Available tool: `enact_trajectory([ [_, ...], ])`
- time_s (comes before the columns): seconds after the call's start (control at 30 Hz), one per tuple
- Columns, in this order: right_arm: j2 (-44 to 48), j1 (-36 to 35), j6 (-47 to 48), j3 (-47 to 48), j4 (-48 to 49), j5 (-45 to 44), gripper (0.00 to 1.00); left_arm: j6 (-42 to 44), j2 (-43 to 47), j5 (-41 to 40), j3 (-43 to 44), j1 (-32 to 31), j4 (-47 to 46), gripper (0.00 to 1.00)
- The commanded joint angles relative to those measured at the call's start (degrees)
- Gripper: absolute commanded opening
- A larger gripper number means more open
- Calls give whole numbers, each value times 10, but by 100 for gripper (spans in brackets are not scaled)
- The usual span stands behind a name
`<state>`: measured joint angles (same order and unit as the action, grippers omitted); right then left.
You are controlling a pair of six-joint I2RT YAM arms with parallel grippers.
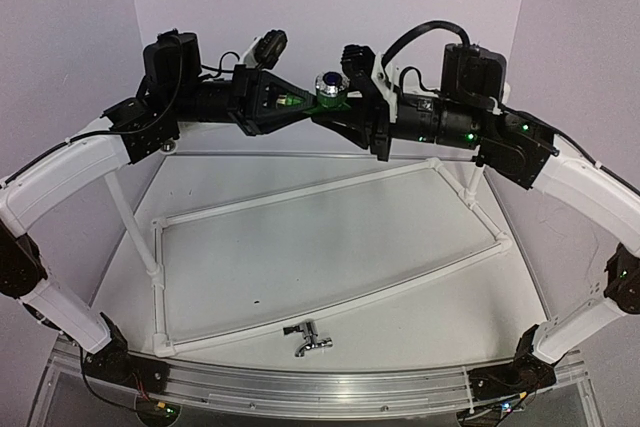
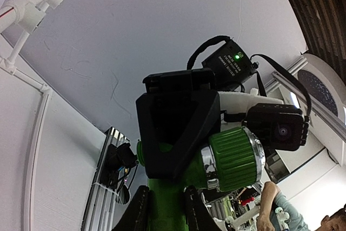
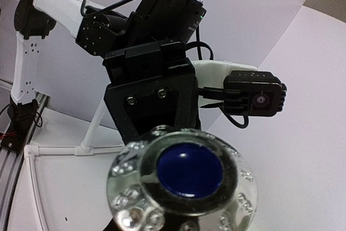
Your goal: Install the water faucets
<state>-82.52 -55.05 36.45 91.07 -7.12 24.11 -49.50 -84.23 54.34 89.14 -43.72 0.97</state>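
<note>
1. while both arms arch up and meet high over the counter (image 1: 300, 257), the green faucet (image 1: 330, 101) hangs in the air between them, touching no surface.
2. the left tool (image 1: 290, 103) is clamped on it: in the left wrist view its two dark fingers (image 2: 135, 212) press the green body from either side at the bottom of the picture.
3. the right tool (image 1: 342, 97) faces the left one from the opposite side, with the same faucet between its fingers. in the left wrist view one black triangular finger (image 2: 178, 133) covers the middle of the faucet, so i cannot tell whether this tool grips it or only flanks it.
4. a ridged green cap (image 2: 238, 158) with a chrome ring juts out sideways past that finger.
5. a clear knob (image 3: 186, 174) with a dark blue centre fills the lower part of the right wrist view, just in front of the left tool's black body.
6. the chrome faucet (image 1: 308, 337) lies on the counter near its near edge. it is just outside the near rail of the white pipe frame (image 1: 300, 191) and well apart from both tools.
</note>
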Motion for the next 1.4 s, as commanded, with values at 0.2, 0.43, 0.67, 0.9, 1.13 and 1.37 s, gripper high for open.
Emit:
enact_trajectory([
  [0.2,10,-5,-21,6,29,8,3,1,-2,0,19,0,-23,1],
  [0.43,37,-4,-60,-14,29,-36,0,71,29,-50,25,0,43,67],
  [0.67,115,-4,-92,-79,29,-107,0,151,57,-128,65,0,129,100],
  [0.9,211,0,-157,-158,33,-289,0,238,49,-205,142,0,250,100],
  [1.13,253,67,-186,-232,37,-397,0,294,53,-310,173,0,314,100],
  [1.37,240,68,-132,-262,56,-372,0,300,69,-392,138,0,315,100],
])
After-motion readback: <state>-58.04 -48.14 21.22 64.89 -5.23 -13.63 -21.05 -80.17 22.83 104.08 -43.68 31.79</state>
